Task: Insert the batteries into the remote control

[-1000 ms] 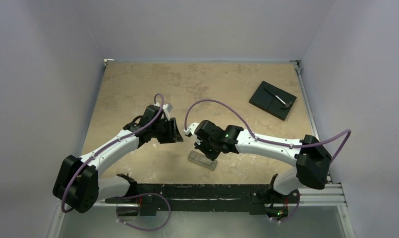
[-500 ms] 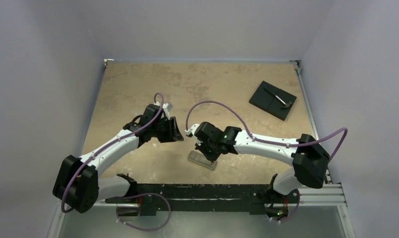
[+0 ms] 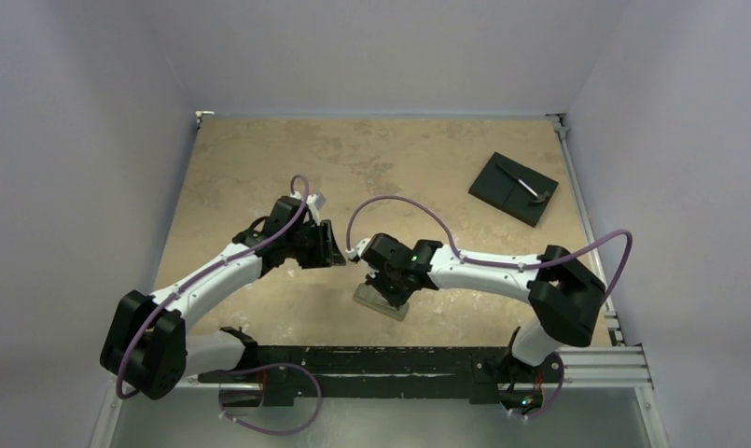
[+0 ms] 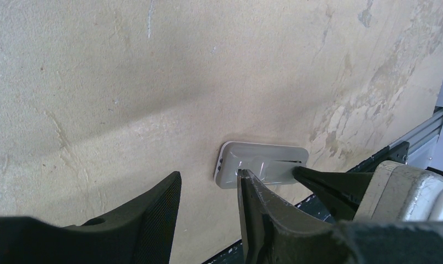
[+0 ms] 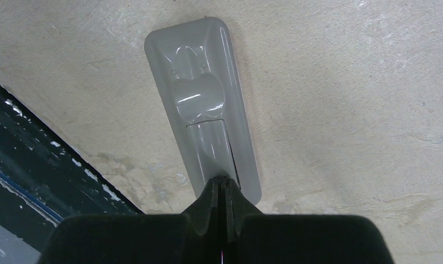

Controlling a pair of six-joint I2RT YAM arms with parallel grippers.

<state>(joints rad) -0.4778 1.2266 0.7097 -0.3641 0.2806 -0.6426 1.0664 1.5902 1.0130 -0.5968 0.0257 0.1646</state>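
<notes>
The remote control (image 3: 382, 303) lies grey back up near the table's front edge, also seen in the left wrist view (image 4: 263, 159) and the right wrist view (image 5: 200, 93). My right gripper (image 3: 391, 290) is shut, with nothing between its fingers. Its joined tips (image 5: 225, 184) rest on the narrow cover panel at the remote's near end. My left gripper (image 3: 338, 252) hovers open to the left of the remote and holds nothing (image 4: 209, 177). I cannot pick out the batteries in any view.
A black square plate (image 3: 513, 188) with small items on it, too small to identify, lies at the back right. The black mounting rail (image 3: 371, 359) runs just in front of the remote. Walls enclose the table on three sides.
The right gripper closed fully and lowered onto the remote; its elbow swung left. The left arm and the remote stayed put.
</notes>
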